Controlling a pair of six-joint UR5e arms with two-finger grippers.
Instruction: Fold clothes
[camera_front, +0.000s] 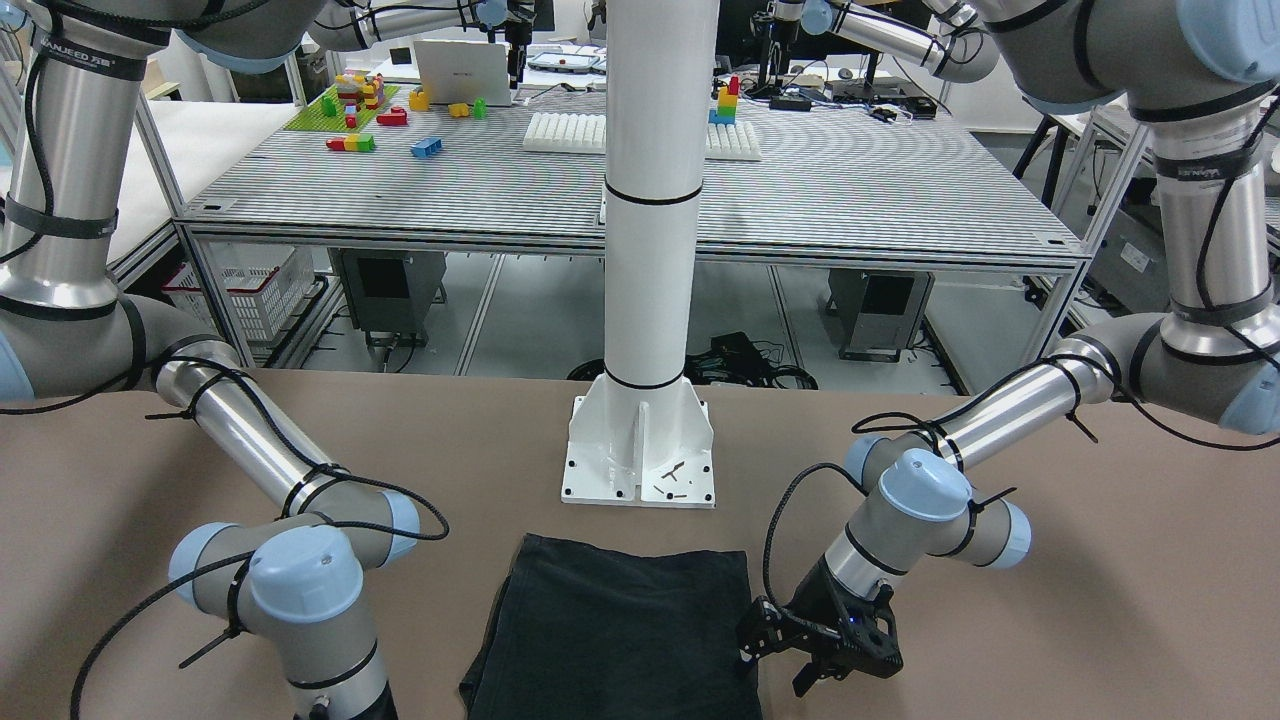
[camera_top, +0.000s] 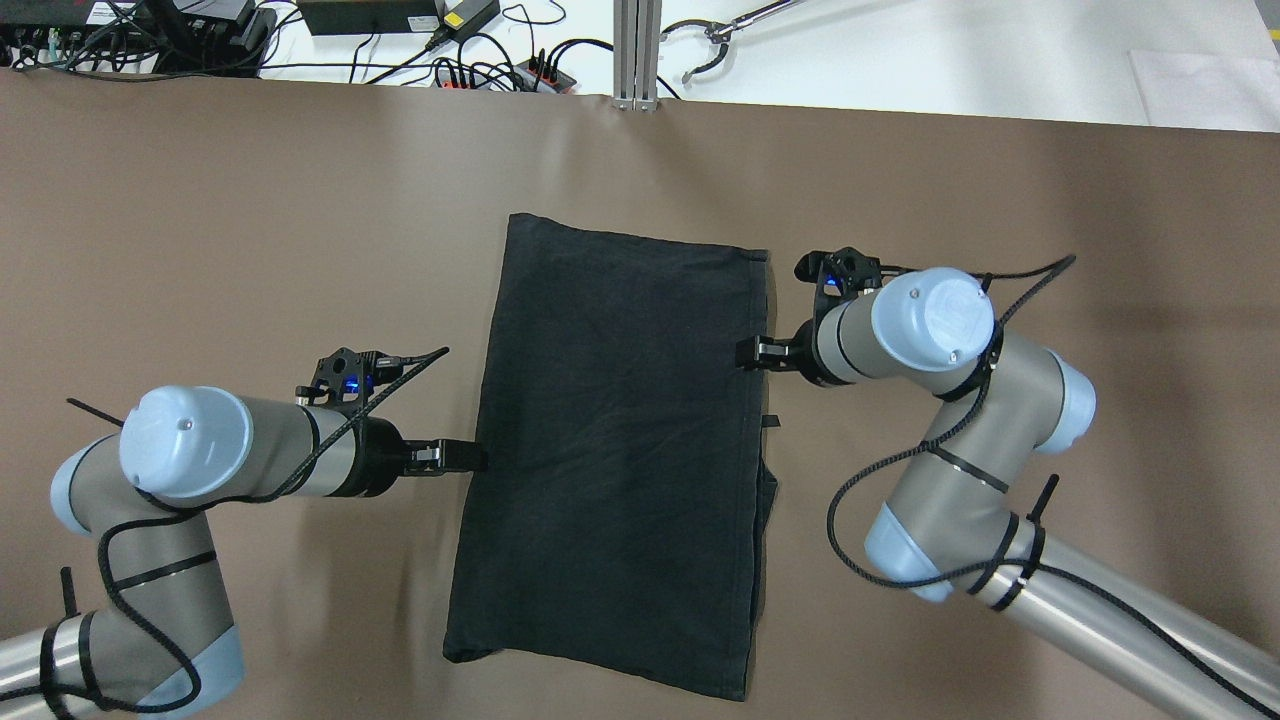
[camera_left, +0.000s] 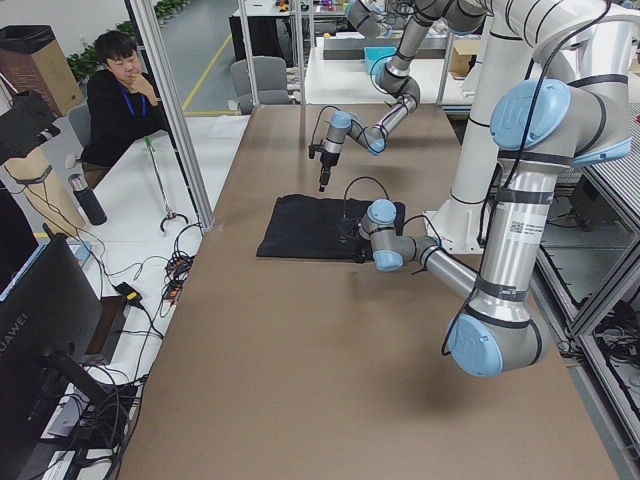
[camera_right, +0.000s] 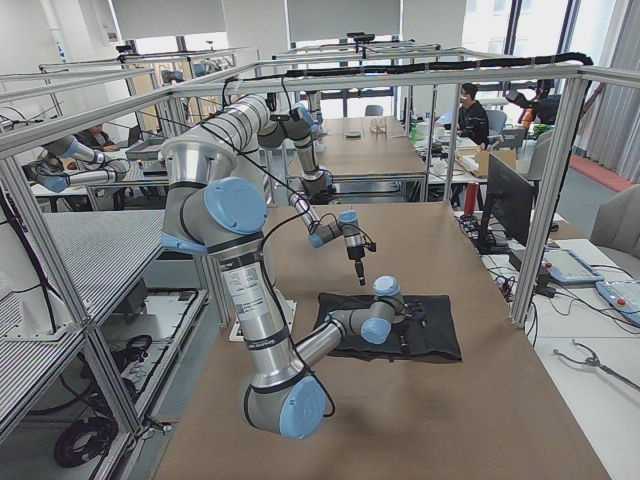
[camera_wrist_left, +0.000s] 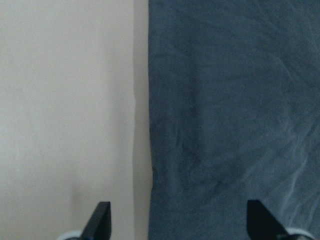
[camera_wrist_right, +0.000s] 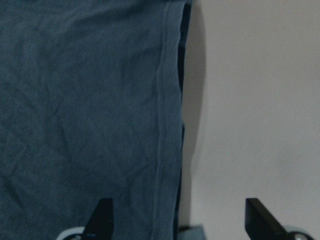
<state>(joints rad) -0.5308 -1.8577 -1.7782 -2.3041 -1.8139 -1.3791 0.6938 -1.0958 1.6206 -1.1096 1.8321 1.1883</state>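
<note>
Looming nearest the overhead camera, the left arm (camera_top: 185, 455) and right arm (camera_top: 930, 320) flank the brown counter (camera_top: 250, 250), at whose middle the dark garment (camera_top: 620, 450) lies flat as an already-folded rectangle. Left claw (camera_wrist_left: 180, 222) is spread, straddling the cloth's left edge; right claw (camera_wrist_right: 180, 220) is likewise spread over the hemmed right edge, neither pinching anything. The step in hand looks like lining up for another fold; next, each claw likely needs to descend and close on every layer at its edge.

Robotics lab — framed workbenches (camera_front: 850, 190), monitor (camera_left: 45, 350), cables (camera_front: 750, 362).
</note>
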